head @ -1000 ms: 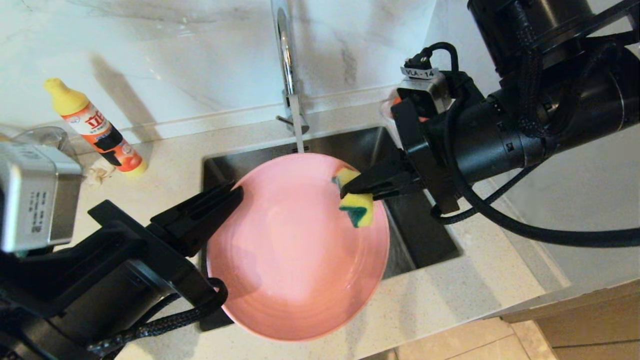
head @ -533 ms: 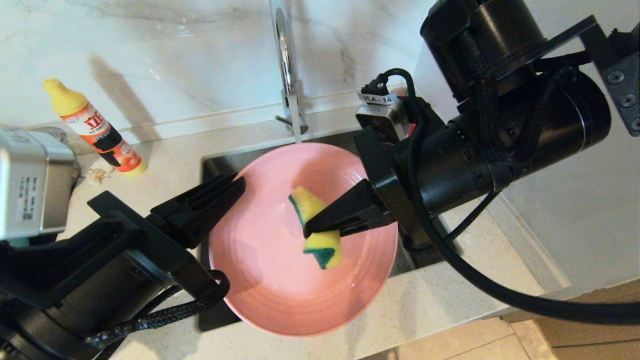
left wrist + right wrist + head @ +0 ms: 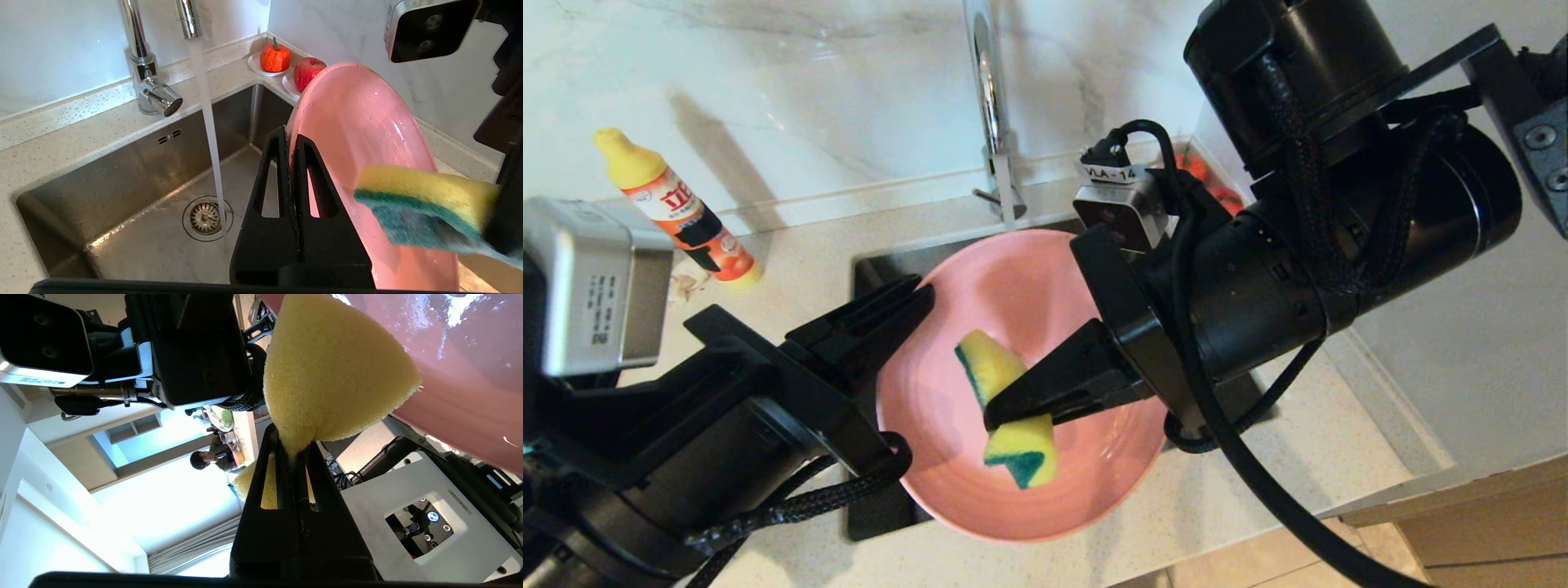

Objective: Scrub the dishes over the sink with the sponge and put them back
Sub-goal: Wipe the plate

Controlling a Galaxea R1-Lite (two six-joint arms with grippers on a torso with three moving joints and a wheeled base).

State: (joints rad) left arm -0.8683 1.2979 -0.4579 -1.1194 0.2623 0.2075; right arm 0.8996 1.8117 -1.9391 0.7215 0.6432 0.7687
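Note:
My left gripper (image 3: 921, 296) is shut on the left rim of the pink plate (image 3: 1021, 286), holding it tilted over the steel sink (image 3: 882, 265). In the left wrist view the jaws (image 3: 288, 139) pinch the plate (image 3: 367, 122) at its edge. My right gripper (image 3: 992, 416) is shut on the middle of the yellow and green sponge (image 3: 992, 367), which lies against the plate's inner face near its centre. In the right wrist view the sponge (image 3: 331, 375) bulges out past the gripper (image 3: 294, 447), against the wet plate (image 3: 470, 375).
Water runs from the chrome tap (image 3: 141, 53) down beside the drain strainer (image 3: 204, 216). A yellow-capped detergent bottle (image 3: 678, 208) stands on the counter at the left. A small orange pumpkin (image 3: 275, 58) and a red apple (image 3: 306, 71) sit in the back corner.
My right gripper has dragged the sponge from the plate's far right rim across to its centre, toward the near left. The left gripper keeps its hold on the plate.

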